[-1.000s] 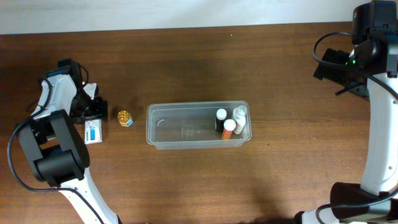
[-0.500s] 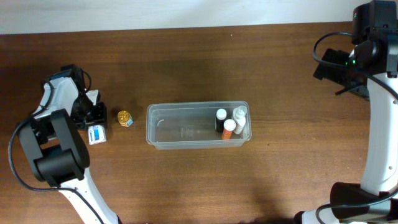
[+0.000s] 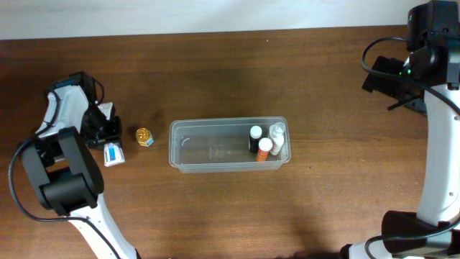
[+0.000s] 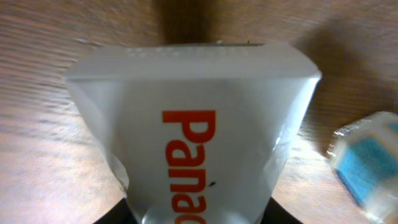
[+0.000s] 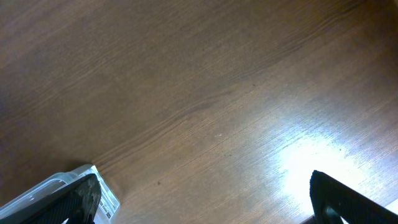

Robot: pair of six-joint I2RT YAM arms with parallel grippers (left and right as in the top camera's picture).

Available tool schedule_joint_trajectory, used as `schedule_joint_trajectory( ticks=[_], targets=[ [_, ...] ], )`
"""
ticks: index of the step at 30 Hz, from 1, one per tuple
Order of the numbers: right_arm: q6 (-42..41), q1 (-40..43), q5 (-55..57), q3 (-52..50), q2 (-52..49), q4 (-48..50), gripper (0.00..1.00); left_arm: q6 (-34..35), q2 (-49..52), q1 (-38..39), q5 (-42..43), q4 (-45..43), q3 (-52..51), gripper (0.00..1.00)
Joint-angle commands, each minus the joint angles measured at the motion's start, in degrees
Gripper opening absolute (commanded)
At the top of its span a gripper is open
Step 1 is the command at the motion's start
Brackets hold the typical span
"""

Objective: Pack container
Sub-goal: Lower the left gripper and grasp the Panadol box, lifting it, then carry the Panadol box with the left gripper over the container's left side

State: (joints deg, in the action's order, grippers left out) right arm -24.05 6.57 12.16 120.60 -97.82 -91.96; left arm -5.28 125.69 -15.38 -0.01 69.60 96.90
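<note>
Container: the clear container [image 3: 228, 146] lies lengthwise mid-counter, apart from both hands.
Inside it: three small bottles [image 3: 264, 142] are bunched at its right end — one black, one white, one orange; the rest of the tub holds nothing that can be made out.
Left hand: the left hand [image 3: 106, 129] is low at the left side of the counter [image 3: 230, 72], well left of the container.
Left hand state: pinching a white pack [image 4: 193, 149] with red lettering that begins "Pana"; the pack fills the wrist view and narrows where the dark fingers flank it.
White-and-blue box: the white-and-blue box [image 3: 113, 153] is the pack held in the left hand's fingers.
Gold piece: a small round gold piece [image 3: 144, 136] sits between the left hand and the container's left end, touching neither.
Right hand: the right hand [image 5: 204, 180] is at the far right of the counter — over bare wood.
Right hand state: fingers spread wide, gripping nothing.
</note>
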Motion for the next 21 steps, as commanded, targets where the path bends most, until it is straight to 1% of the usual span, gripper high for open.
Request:
schedule_joint_trajectory(
  ticks=[1, 4, 6, 12, 17, 21],
  targets=[
    [-0.4, 0.2, 0.1, 0.6, 0.2, 0.0, 0.98, 0.8, 0.2, 0.0, 3.0, 2.5, 5.7, 0.41],
    [-0.4, 0.2, 0.1, 0.6, 0.2, 0.0, 0.98, 0.6, 0.2, 0.0, 6.7, 6.4, 11.5, 0.41],
    [-0.4, 0.2, 0.1, 0.6, 0.2, 0.0, 0.98, 0.3, 0.2, 0.1, 9.8, 9.9, 17.2, 0.41],
    [-0.4, 0.2, 0.1, 0.6, 0.2, 0.0, 0.98, -6.3, 0.2, 2.6, 18.6, 18.5, 31.4, 0.41],
    [-0.4, 0.2, 0.1, 0.6, 0.2, 0.0, 0.98, -11.9, 0.2, 8.3, 19.3, 24.7, 38.4, 0.41],
    [-0.4, 0.2, 0.1, 0.6, 0.2, 0.0, 0.99, -17.2, 0.2, 14.1, 19.3, 27.1, 39.5, 0.41]
  ],
)
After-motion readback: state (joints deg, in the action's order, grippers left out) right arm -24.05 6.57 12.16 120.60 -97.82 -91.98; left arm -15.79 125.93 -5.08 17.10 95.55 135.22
